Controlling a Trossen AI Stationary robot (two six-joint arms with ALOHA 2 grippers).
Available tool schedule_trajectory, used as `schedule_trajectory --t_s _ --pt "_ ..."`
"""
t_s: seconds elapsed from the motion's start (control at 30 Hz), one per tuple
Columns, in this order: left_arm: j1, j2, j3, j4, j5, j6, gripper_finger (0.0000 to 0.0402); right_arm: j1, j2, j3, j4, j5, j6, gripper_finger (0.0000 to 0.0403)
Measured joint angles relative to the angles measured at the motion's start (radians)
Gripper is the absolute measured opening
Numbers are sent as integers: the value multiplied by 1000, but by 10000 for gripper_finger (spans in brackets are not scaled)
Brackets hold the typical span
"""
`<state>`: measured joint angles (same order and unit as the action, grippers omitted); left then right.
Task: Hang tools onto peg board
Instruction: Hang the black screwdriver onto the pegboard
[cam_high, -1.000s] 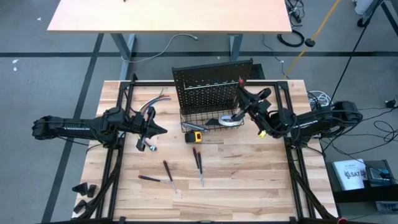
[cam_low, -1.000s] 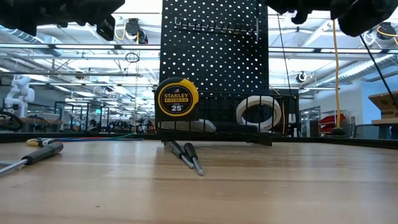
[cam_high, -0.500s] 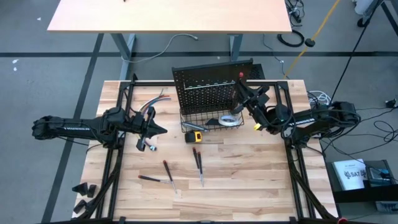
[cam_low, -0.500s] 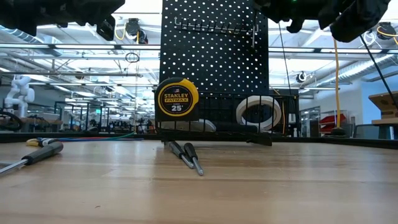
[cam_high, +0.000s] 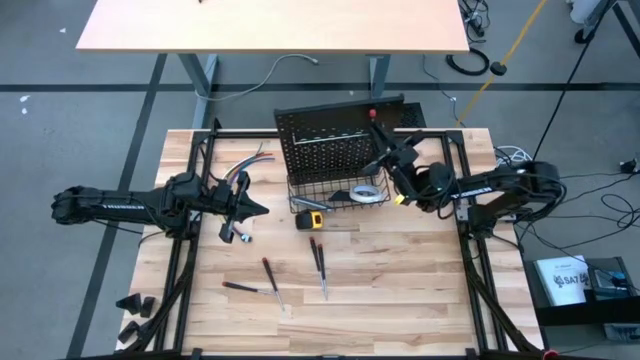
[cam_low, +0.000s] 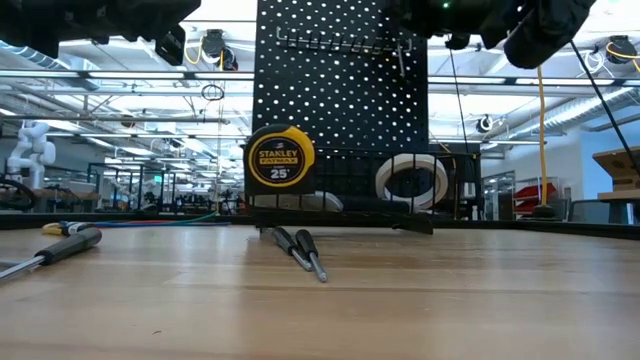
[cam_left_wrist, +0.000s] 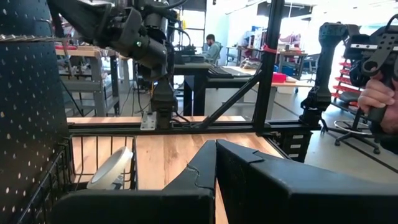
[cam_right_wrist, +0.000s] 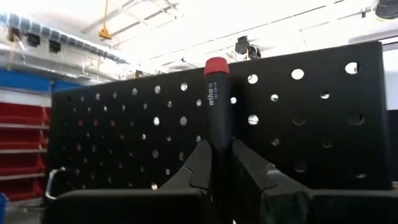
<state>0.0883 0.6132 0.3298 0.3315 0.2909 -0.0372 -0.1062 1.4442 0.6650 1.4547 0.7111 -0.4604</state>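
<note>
Moved leftward over the last second: right gripper (cam_high: 380, 150) with its screwdriver (cam_high: 373, 122), from beside the peg board's right edge to in front of its upper right part

Peg board (cam_high: 335, 140) upright at the far middle of the wooden table (cam_high: 400, 290), black and perforated, with a wire basket (cam_high: 335, 200) along its foot and a metal rack (cam_low: 340, 42) near its top. Held screwdriver (cam_right_wrist: 216, 102) pinched between the right gripper's (cam_right_wrist: 217, 165) fingers (cam_right_wrist: 196, 165), dark handle upright, red end uppermost, just in front of the perforated panel (cam_right_wrist: 311, 124); touching or not, cannot tell

White tape roll (cam_high: 366, 194) leaning in the basket's right part, also seen in the low view (cam_low: 410, 180) and left wrist view (cam_left_wrist: 112, 168). Yellow-black tape measure (cam_high: 314, 219) hanging on the front of the basket, left of centre; Stanley label reading 25' in the low view (cam_low: 273, 158)

4 more screwdrivers flat on the table nearer the front: a pair side by side (cam_high: 319, 262), 1 to their left (cam_high: 270, 278), 1 further left, lying crosswise (cam_high: 240, 287)

Bundle of coloured cables (cam_high: 240, 170) on the table left of the peg board

Left gripper (cam_high: 258, 209) hovering over the table's left part, fingers pressed together, holding nothing, pointing toward the basket

Beyond the table, in the left wrist view: a person's hand (cam_left_wrist: 376, 99) at the edge and a seated person (cam_left_wrist: 213, 46) far off
</note>
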Motion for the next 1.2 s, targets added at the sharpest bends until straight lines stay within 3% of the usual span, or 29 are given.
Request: schedule_trajectory --t_s 0.73,0.97,1.2 --pt "0 0 0 -9 1 18 8 82 12 -1 -10 232 -206 27" --pt "0 0 0 -8 2 18 8 80 11 -1 -22 264 -207 111" --pt "0 0 0 -8 2 17 8 81 11 -1 -26 268 -207 149"
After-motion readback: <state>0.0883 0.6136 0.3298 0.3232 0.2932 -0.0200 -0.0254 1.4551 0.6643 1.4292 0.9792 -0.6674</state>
